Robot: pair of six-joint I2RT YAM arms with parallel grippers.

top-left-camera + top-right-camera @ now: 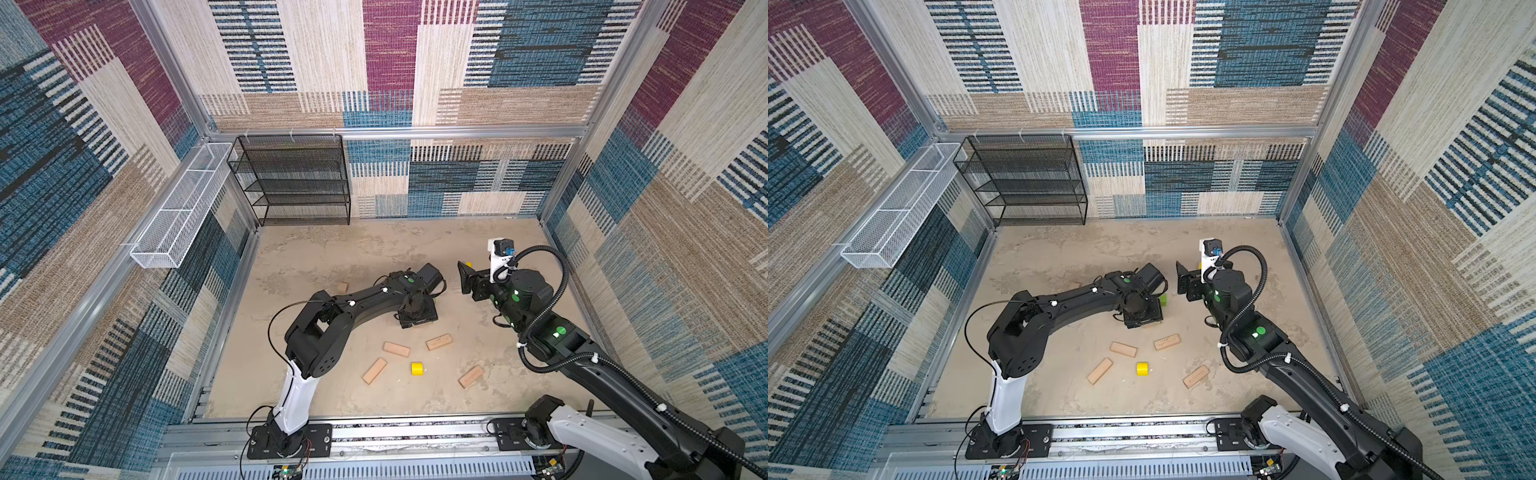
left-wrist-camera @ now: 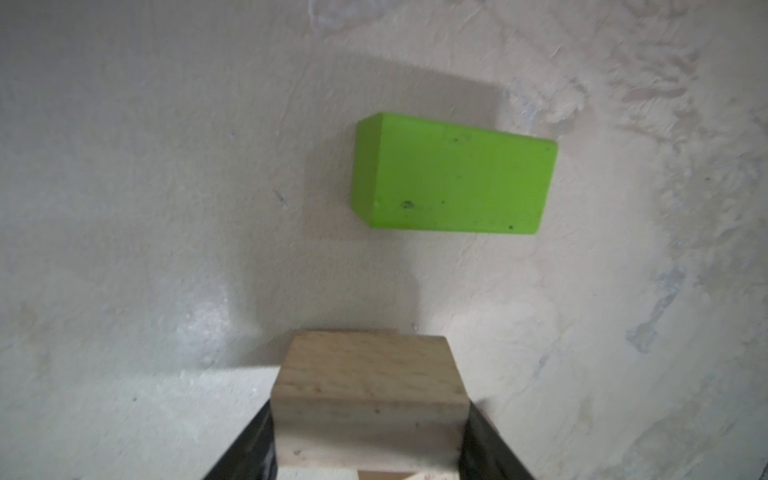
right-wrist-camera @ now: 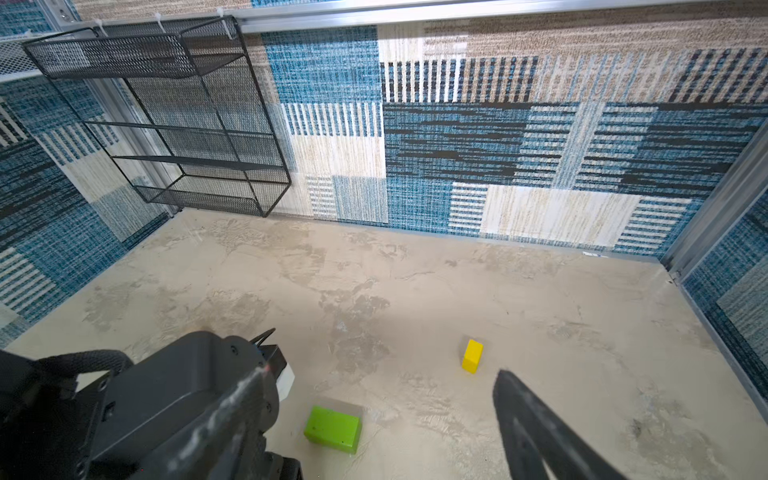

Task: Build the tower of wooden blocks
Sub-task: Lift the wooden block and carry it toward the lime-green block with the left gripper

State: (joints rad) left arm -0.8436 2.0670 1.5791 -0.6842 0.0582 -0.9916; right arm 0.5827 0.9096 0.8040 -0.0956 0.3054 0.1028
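The left claw (image 2: pixel 368 440) is clamped on a plain tan wooden block (image 2: pixel 365 374) at the lower middle of the left wrist view. A lime-green rectangular brick (image 2: pixel 453 174) lies flat on the mottled beige surface (image 2: pixel 124 208) just beyond it, not touching. Right of centre in a top view, the right claw (image 1: pixel 466 279) hangs with its jaws spread wide and empty, near a small yellow block (image 3: pixel 472 355). Four tan wooden planks (image 1: pixel 396 349) and a yellow rounded piece (image 1: pixel 417 368) lie scattered apart in the lower middle of both top views.
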